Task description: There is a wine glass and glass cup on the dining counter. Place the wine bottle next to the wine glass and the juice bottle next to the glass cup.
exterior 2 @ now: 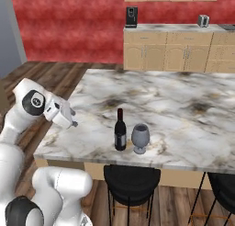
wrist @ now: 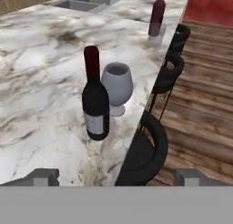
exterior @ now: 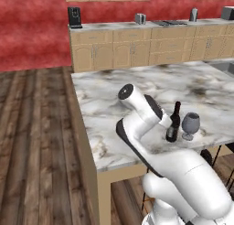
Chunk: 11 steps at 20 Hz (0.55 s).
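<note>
We see the wine bottle (wrist: 95, 102) standing upright on the dining counter (wrist: 36, 73) in the middle of the hand view, just beside the wine glass (wrist: 117, 86), so that half of the job looks done and the juice bottle (wrist: 157, 16) is probably the next thing to take. It stands in the upper right of the hand view, near the counter's stool-side edge, well apart from the wine pair and well ahead of the gripper (wrist: 116, 176), whose two fingertips sit wide apart at the bottom of the frame with nothing between them. The juice bottle looks slim, rigid and smooth-sided, likely fairly heavy if full, so we judge a grip around the middle of its body safer than one at the short neck (the cap is wide and could slip). In the left base view the wine bottle (exterior: 173, 122) and wine glass (exterior: 190, 125) stand close together in the right middle, and the right base view shows the same pair, wine bottle (exterior 2: 120, 130) and wine glass (exterior 2: 140, 138), near the front edge. The glass cup we cannot make out with confidence.
</note>
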Available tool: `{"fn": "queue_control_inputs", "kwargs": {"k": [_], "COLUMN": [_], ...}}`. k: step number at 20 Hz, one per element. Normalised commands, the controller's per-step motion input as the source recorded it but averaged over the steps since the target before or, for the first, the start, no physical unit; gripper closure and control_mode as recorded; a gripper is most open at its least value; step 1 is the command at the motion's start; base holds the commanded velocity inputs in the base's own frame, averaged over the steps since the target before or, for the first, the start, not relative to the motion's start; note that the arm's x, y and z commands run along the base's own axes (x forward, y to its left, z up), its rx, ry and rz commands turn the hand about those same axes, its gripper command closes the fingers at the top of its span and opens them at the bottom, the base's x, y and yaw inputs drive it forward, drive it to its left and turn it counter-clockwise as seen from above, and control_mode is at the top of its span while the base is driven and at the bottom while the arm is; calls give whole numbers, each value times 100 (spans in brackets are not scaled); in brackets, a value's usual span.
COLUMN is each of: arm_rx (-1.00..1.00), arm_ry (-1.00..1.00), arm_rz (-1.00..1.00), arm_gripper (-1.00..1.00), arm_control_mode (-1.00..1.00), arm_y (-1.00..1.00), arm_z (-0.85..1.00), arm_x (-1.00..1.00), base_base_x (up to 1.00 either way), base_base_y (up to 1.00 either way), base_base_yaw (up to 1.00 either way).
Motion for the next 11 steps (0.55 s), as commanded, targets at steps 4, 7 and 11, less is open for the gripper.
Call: {"fn": "queue_control_inputs", "kwargs": {"k": [4, 7, 11], "arm_rx": [14, 14, 11], "arm_ry": [0, 6, 13], "arm_rz": [30, 45, 55], "arm_gripper": [-100, -100, -100], "arm_control_mode": [-100, -100, -100], "arm_y": [1, 0, 1], "arm_z": [30, 28, 23], "arm_x": [-51, -53, -52], "base_base_x": [0, 0, 0], "base_base_y": [0, 0, 0], "base_base_yaw": [0, 0, 0]}}
